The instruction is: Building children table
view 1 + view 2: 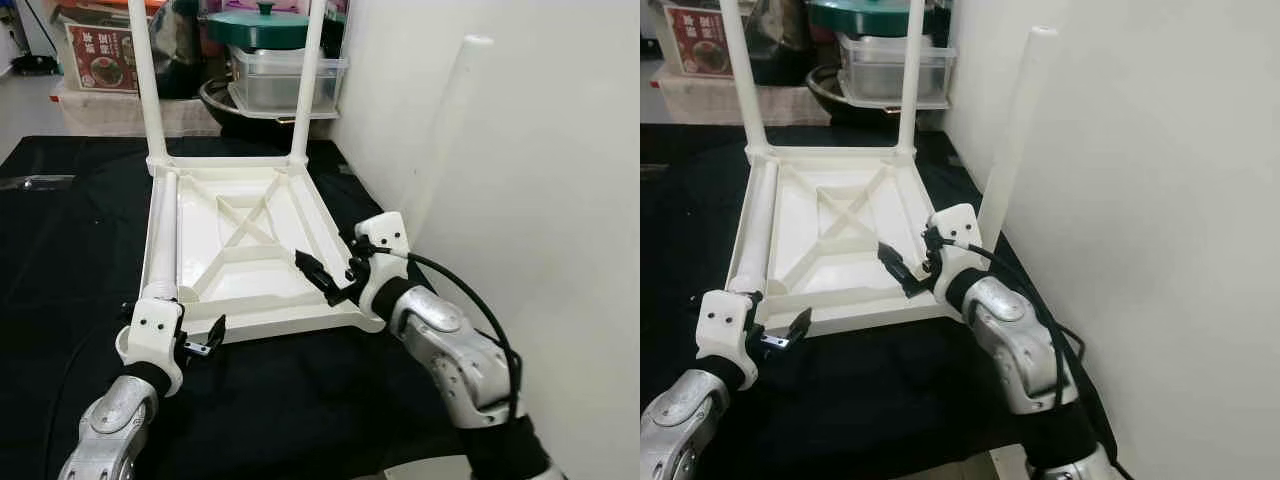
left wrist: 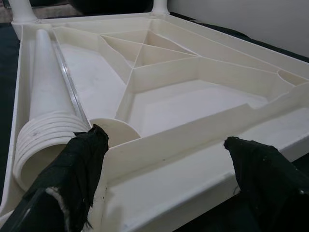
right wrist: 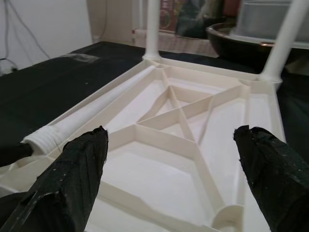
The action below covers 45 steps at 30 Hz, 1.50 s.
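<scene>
You are looking down at the white plastic tabletop (image 1: 245, 250), which is lying upside down on a black cloth (image 1: 70, 250) so its ribbed underside with the crossed braces is facing up. Two legs (image 1: 146, 80) are already standing upright in the far corner sockets, in front of stacked containers (image 1: 285, 75) along the far edge. A third, loose leg (image 1: 163, 235) is lying flat inside the tray along its left rim, threaded end toward you — it is resting just beside the near-left corner socket. A fourth leg (image 1: 1012, 135) is standing upright in the near-right corner socket.

Your left gripper (image 1: 203, 340) is hovering at the near edge of the tabletop with its fingers spread wide, holding nothing (the loose leg's threaded end is sitting just off one fingertip (image 2: 82, 164)). Your right gripper (image 1: 328, 278) is reaching over the near-right corner — also gaping wide, empty.
</scene>
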Motion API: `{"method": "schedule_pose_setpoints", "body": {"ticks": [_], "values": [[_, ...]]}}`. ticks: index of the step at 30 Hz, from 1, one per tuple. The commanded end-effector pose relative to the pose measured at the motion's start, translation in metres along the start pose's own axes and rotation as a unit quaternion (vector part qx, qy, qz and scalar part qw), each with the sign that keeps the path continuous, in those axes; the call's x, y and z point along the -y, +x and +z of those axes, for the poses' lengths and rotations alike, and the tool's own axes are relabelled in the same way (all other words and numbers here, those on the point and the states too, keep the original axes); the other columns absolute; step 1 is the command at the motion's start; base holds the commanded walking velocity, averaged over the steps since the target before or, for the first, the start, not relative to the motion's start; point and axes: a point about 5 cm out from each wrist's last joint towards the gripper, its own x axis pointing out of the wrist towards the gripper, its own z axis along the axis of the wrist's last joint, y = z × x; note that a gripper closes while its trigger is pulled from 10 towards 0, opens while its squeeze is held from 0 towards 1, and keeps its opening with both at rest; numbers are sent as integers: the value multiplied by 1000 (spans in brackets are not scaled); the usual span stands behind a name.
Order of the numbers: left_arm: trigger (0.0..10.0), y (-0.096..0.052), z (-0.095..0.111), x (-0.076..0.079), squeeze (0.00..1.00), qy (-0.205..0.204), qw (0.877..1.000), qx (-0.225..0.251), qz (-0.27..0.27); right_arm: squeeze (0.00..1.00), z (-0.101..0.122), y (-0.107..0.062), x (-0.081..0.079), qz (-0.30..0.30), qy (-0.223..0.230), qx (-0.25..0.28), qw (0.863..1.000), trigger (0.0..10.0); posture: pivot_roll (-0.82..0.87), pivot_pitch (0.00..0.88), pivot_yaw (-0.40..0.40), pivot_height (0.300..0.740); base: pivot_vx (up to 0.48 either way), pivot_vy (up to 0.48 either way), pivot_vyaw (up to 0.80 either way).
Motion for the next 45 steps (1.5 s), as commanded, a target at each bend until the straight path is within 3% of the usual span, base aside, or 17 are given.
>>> {"method": "schedule_pose_setpoints", "body": {"ticks": [1,5,7,9,11,18,31,34,36,38,45], "values": [[10000,-2,0,-2,0,-14,1000,-2,13,0,0,2,1,0,-3,7,1000,10000,165,0,-124,740,0,0,0],[10000,-3,1,-9,0,-21,999,2,34,0,-1,6,-2,3,7,10,1000,10000,168,0,-121,740,0,0,0],[10000,2,7,-21,0,-30,996,16,83,0,-1,10,-6,-4,29,41,999,10000,166,0,-108,740,0,144,0],[10000,3,8,-22,0,-29,996,20,88,0,-1,11,-7,-6,20,45,999,10000,168,0,-110,740,0,291,0],[10000,3,11,-21,0,-24,996,25,85,0,-1,12,-8,-7,-3,44,999,10000,177,0,-114,740,0,324,400],[10000,0,11,-20,0,-18,996,26,88,0,1,20,-10,-3,6,52,999,10000,163,0,-115,740,0,251,800],[10000,2,14,-11,0,-20,996,33,85,0,-3,19,-2,-22,11,51,998,10000,161,0,-125,740,0,0,540],[10000,0,11,-15,0,-19,994,28,100,0,-6,21,2,-41,-26,34,998,10000,154,0,-122,740,0,0,0],[10000,0,11,-15,0,-19,994,28,100,0,-6,21,2,-41,-26,34,998,10000,154,0,-122,740,0,0,0],[10000,0,10,-13,0,-37,995,29,92,0,-8,22,6,-60,-61,25,996,10000,148,0,-118,740,0,0,0],[10000,-1,15,-7,0,-54,995,44,72,0,-13,22,11,-73,-86,12,993,10000,160,0,-125,740,161,0,0]]}}
